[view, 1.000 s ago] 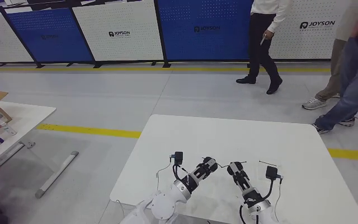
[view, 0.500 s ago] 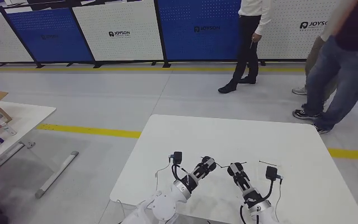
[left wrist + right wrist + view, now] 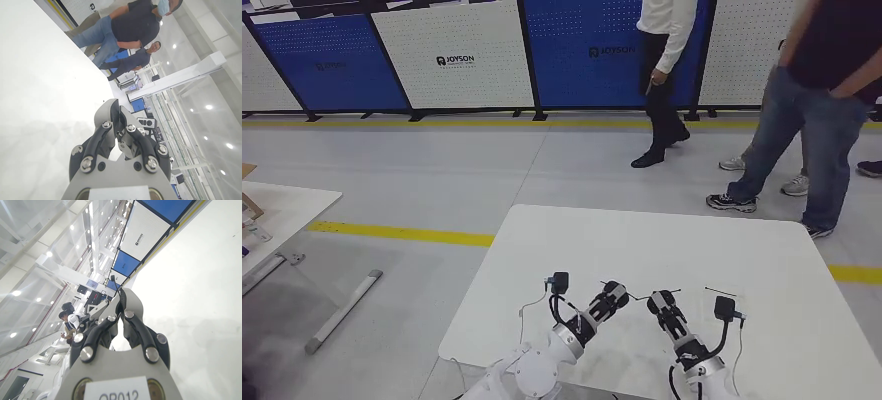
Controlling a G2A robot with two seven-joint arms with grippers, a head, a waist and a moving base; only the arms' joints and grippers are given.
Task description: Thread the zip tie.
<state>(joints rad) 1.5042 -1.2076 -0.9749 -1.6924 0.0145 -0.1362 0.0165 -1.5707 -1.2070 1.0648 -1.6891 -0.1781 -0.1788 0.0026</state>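
Note:
Two grippers face each other over the white table (image 3: 662,240) near its front edge. A thin black zip tie (image 3: 640,297) spans the gap between them. My left gripper (image 3: 617,291) is shut on one end; its wrist view shows the black strap (image 3: 119,116) pinched edge-on between the pads of the left gripper (image 3: 119,106). My right gripper (image 3: 659,298) is shut on the other part. In the right wrist view, the strap rises from between the tips of the right gripper (image 3: 121,292), and the small square head (image 3: 113,277) stands free above them.
A second black zip tie (image 3: 720,291) lies flat on the table just right of the right arm. The table's front edge runs close beneath both arms. Bare white surface stretches behind the grippers towards the far edge.

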